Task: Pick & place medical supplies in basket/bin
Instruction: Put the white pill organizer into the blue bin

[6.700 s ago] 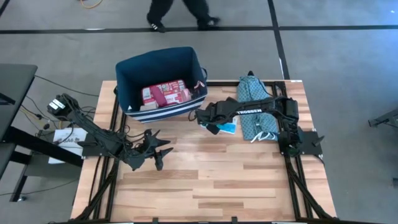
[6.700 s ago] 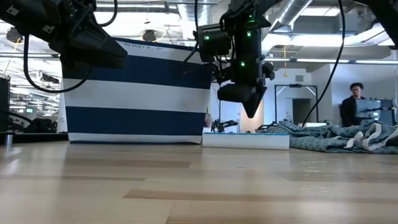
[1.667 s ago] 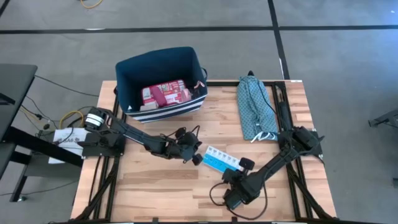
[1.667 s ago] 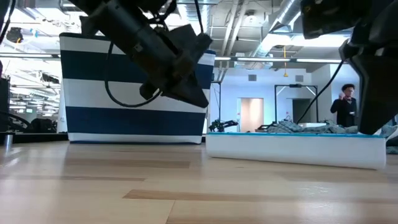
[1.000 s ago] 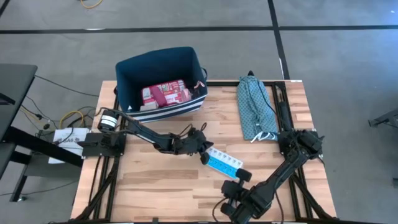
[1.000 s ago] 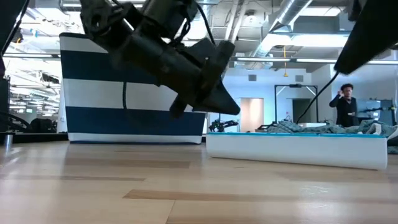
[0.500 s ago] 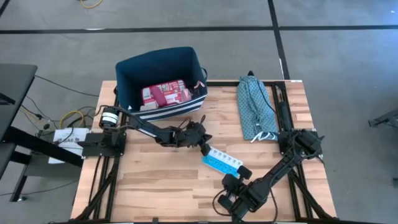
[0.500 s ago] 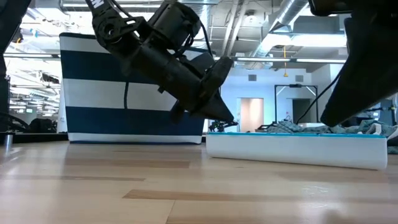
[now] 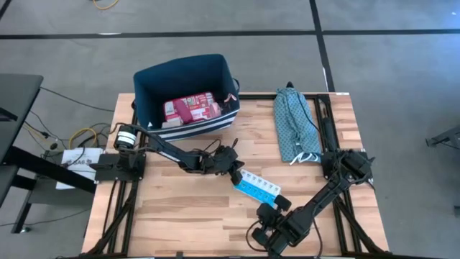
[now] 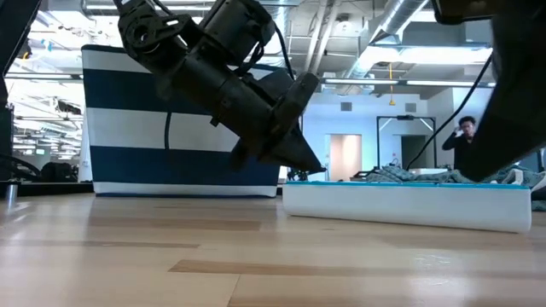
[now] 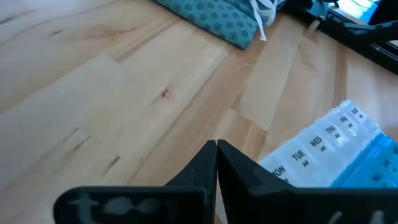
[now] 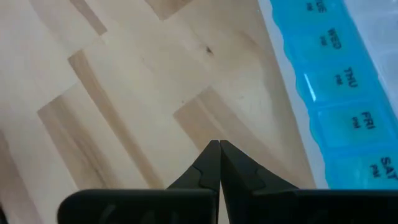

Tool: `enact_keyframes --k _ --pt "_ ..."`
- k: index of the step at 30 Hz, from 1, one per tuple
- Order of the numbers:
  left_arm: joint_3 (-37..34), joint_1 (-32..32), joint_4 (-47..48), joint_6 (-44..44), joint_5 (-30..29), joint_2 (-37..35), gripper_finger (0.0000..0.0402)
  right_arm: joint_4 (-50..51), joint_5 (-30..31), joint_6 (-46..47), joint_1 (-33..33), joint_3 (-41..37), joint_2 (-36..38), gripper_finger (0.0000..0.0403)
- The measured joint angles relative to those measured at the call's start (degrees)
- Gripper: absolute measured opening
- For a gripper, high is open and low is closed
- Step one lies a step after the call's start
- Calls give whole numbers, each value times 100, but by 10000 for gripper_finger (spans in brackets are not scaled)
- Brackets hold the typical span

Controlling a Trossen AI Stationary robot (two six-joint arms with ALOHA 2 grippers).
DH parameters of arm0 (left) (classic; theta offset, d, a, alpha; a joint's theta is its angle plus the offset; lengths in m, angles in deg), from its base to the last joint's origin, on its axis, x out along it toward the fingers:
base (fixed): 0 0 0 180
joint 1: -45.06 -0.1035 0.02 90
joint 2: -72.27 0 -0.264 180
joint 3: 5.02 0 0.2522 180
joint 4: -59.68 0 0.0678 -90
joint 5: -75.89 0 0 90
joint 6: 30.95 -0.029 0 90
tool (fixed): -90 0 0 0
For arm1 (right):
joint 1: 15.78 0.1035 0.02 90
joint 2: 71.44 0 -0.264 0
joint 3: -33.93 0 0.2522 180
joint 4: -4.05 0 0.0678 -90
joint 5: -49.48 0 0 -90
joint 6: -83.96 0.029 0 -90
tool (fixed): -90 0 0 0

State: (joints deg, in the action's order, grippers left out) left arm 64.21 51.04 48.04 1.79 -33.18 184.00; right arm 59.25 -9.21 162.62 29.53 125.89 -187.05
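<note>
- The light-blue pill organizer strip (image 9: 257, 188) lies flat on the wooden surface (image 9: 187, 216), in the open and well apart from the bin; day labels show on its lids in both wrist views, and nothing grips it.
- The navy striped bin (image 9: 188, 96) stands at the far left corner of the surface and already holds the red-and-white first-aid case (image 9: 191, 109) with other small reddish items beside it, too small to tell apart.
- Judged from this, most of the supplies are in the bin and the pill organizer is the one supply seen left outside it.
- The left gripper (image 9: 235, 175) hangs low at the organizer's end nearest the bin, its fingers (image 11: 217, 155) pressed together and empty, the tip just beside the strip; whether it touches cannot be told.
- The right gripper (image 9: 272, 211) sits low near the organizer's other end, towards the front edge, its fingers (image 12: 214, 155) likewise together and holding nothing.
- The teal patterned cloth bundle (image 9: 295, 124) lies along the right side of the surface, untouched.
- What remains, by this reading: getting the strip into a grip, which would need the fingers parted first, then carrying it to the bin.
</note>
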Motion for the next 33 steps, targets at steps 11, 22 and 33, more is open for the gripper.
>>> enact_keyframes --k 11,22,33 --pt "5 64 -111 110 -267 140 0 -6 -380 345 34 0 0 0" --pt "493 -97 -91 57 -176 664 0 523 -450 1036 122 0 0 0" --pt "623 156 803 91 568 660 0 1519 -448 1738 87 0 0 0"
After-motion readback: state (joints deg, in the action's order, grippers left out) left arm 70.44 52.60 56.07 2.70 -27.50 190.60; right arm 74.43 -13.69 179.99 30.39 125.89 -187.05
